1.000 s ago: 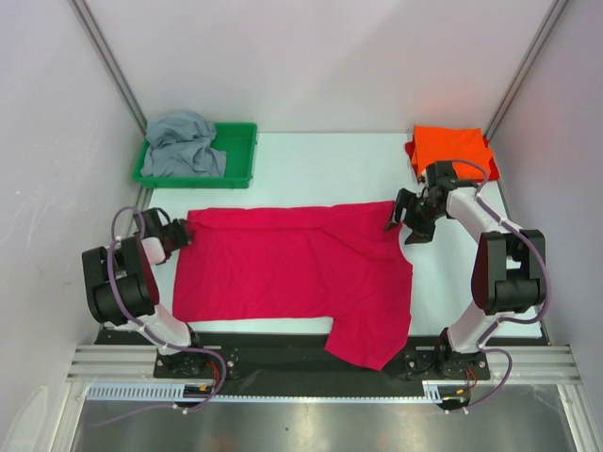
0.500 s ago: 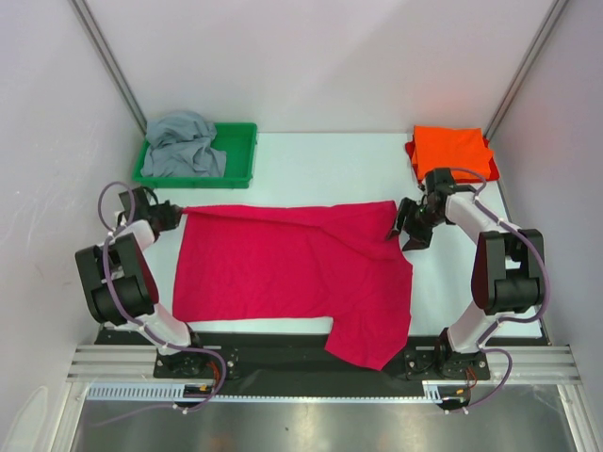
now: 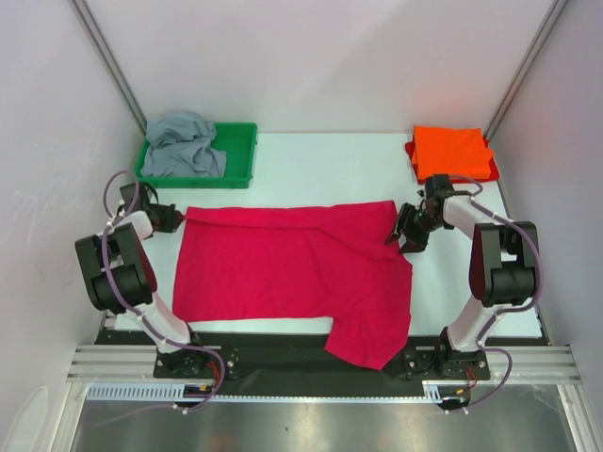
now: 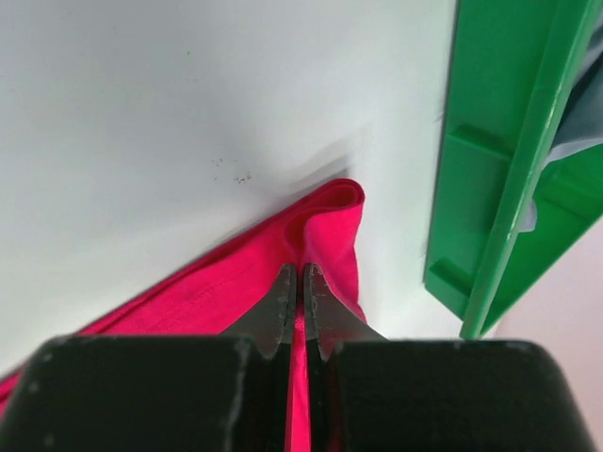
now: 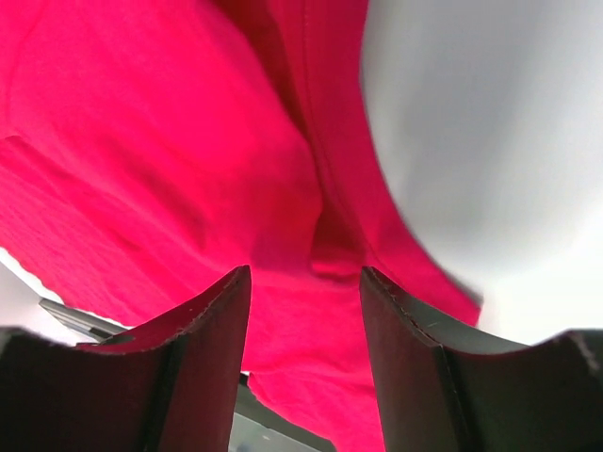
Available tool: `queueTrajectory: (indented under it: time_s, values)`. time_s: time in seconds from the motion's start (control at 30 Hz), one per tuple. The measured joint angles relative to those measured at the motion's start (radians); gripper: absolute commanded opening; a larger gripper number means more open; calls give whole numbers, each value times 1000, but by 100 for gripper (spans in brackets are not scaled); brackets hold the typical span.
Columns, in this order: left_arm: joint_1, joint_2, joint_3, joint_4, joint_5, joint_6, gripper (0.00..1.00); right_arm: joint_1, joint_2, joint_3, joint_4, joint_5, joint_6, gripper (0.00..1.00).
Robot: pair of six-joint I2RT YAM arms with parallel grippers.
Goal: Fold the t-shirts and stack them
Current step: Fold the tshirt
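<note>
While crimson t-shirt (image 3: 292, 273) lies spread flat on counter (image 3: 320, 169), left gripper (image 4: 301, 287) pinches its far-left corner, jaws closed tight; right gripper (image 5: 306, 282) jaws apart over right edge, nothing clamped.

Your left arm (image 3: 118, 273) is elbow-out. The left gripper (image 4: 301, 275) points inward, fingers (image 4: 281, 306) pinched tight on the crimson-pink t-shirt (image 4: 226, 282) edge. Your right gripper (image 5: 306, 278) tilts down, fingers (image 5: 212, 325) parted.

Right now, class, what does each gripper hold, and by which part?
The left gripper is shut on the crimson-pink t-shirt at its far left corner. The right gripper holds nothing: its jaws stand open over the shirt's right edge.
</note>
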Motion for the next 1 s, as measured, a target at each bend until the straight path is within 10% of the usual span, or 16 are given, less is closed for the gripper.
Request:
queueTrajectory:
  time_s: [0.33, 0.63, 1.0]
  values:
    - [0, 24, 58, -41, 9, 127, 2, 8, 42, 0, 35, -5, -5, 46]
    - [-23, 67, 146, -95, 8, 261, 2, 27, 42, 3, 33, -51, 25, 0]
    - [-82, 74, 225, -159, -28, 407, 2, -12, 30, 168, -58, -166, 126, 0]
